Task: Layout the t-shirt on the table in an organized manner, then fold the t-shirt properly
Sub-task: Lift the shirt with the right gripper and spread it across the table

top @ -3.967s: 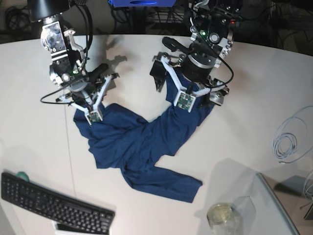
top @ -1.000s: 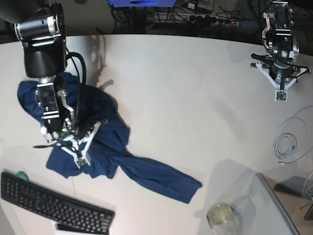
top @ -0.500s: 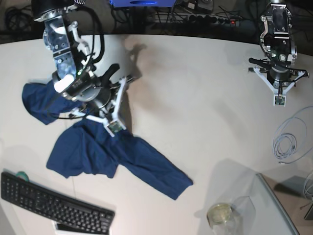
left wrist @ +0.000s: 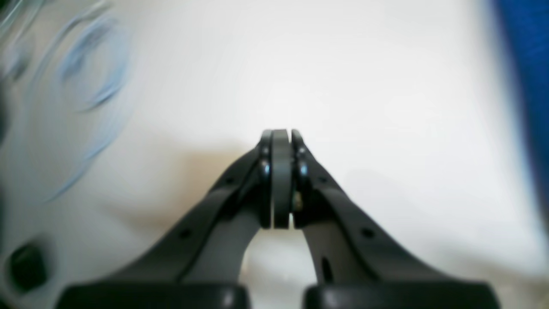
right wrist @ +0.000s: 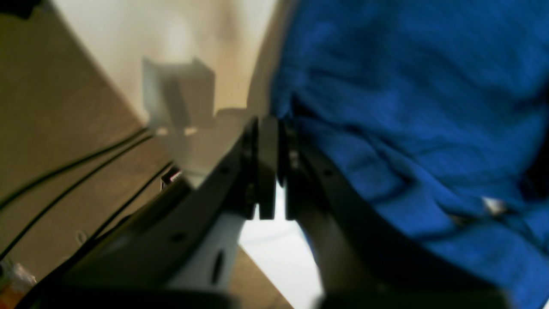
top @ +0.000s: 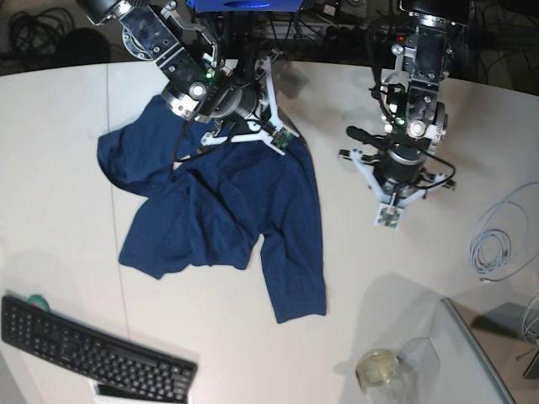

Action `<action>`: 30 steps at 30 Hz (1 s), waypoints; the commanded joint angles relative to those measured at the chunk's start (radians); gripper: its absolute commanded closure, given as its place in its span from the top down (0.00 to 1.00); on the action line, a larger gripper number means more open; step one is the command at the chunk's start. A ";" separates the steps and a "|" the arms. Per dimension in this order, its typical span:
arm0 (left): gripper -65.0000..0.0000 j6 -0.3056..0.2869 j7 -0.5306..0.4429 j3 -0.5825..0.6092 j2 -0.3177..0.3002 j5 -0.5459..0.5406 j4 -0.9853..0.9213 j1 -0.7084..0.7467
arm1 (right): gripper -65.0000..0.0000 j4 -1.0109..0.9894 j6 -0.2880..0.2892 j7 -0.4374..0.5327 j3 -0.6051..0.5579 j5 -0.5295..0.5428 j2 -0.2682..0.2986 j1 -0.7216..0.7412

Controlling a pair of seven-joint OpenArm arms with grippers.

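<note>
Left wrist view: the left gripper (left wrist: 281, 141) has its jaws pressed together on nothing, over bare table (left wrist: 343, 77). The shirt (left wrist: 529, 64) is only a blurred blue strip well off to the jaws' right; a pale cable coil (left wrist: 85, 77) smears past on their left.

Right wrist view: the right gripper (right wrist: 270, 128) also has its jaws closed tip to tip. Shirt (right wrist: 407, 107) cloth fills everything to the right of the jaws and runs up against their tips, but I cannot tell whether a fold is pinched between them. The table edge (right wrist: 128, 64) lies just left of the jaws.

Base view: the right gripper (top: 285, 139) sits at the shirt's (top: 244, 202) far right corner, close to the table's (top: 337, 278) far edge. The left gripper (top: 389, 216) hovers beside the cloth, apart from it. The shirt lies crumpled, bunched to the near left, with one long strip reaching toward the camera. Its long axis seems to run from the right jaws toward the near edge.

Risks, as I judge them: any hold at those tips looks slight, so a pull could slip it and let the cloth collapse. So near the edge, a further drag could spill fabric over. A one-corner pull would also twist the shirt rather than spread it.
</note>
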 commanded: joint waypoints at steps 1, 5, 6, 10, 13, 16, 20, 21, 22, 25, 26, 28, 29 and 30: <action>0.00 0.007 -0.019 0.024 0.012 0.013 0.006 -0.035 | 0.13 0.049 0.001 0.022 0.040 0.001 -0.002 -0.002; 0.00 0.009 -0.020 0.113 0.079 0.014 -0.124 -0.136 | 0.38 0.152 0.001 0.028 0.218 0.001 0.001 -0.025; 0.00 0.010 -0.020 0.136 0.093 0.014 -0.181 -0.167 | 0.43 0.167 0.001 0.028 0.267 0.001 0.002 -0.025; 0.00 0.010 -0.069 0.189 0.133 0.006 -0.383 -0.262 | 0.52 0.195 0.001 0.025 0.419 0.001 0.002 -0.019; 0.00 0.012 -0.215 0.203 0.171 0.016 -0.548 -0.299 | 0.52 0.189 0.001 0.023 0.504 -0.001 -0.001 -0.006; 0.00 0.012 -0.269 0.203 0.180 0.016 -0.713 -0.334 | 0.52 0.127 0.001 0.023 0.593 -0.004 -0.002 0.018; 0.00 0.013 -0.270 0.202 0.131 0.016 -0.759 -0.310 | 0.52 -0.051 0.001 0.026 0.678 -0.004 0.004 0.083; 0.00 0.013 -0.272 0.195 0.110 0.014 -0.739 -0.290 | 0.52 -0.104 0.001 0.028 0.694 -0.004 0.004 0.098; 0.00 0.013 -0.270 0.192 0.088 0.014 -0.710 -0.270 | 0.52 -0.155 0.001 0.030 0.703 -0.004 0.005 0.110; 0.00 0.013 -0.269 0.189 0.030 0.014 -0.609 -0.205 | 0.51 -0.268 0.001 0.057 0.706 -0.004 0.037 0.139; 0.00 0.013 -0.269 0.189 0.015 0.014 -0.574 -0.182 | 0.50 -0.295 0.001 0.086 0.708 -0.004 0.044 0.141; 0.00 0.015 -0.269 0.185 -0.016 0.013 -0.526 -0.153 | 0.34 -0.327 -0.002 0.122 0.708 -0.004 0.056 0.150; 0.00 0.022 -0.269 0.169 -0.028 0.013 -0.505 -0.139 | 0.20 -0.341 -0.004 0.125 0.708 -0.004 0.062 0.161; 0.00 0.038 -0.269 0.148 -0.034 0.013 -0.489 -0.127 | 0.06 -0.359 -0.004 0.125 0.709 -0.004 0.067 0.173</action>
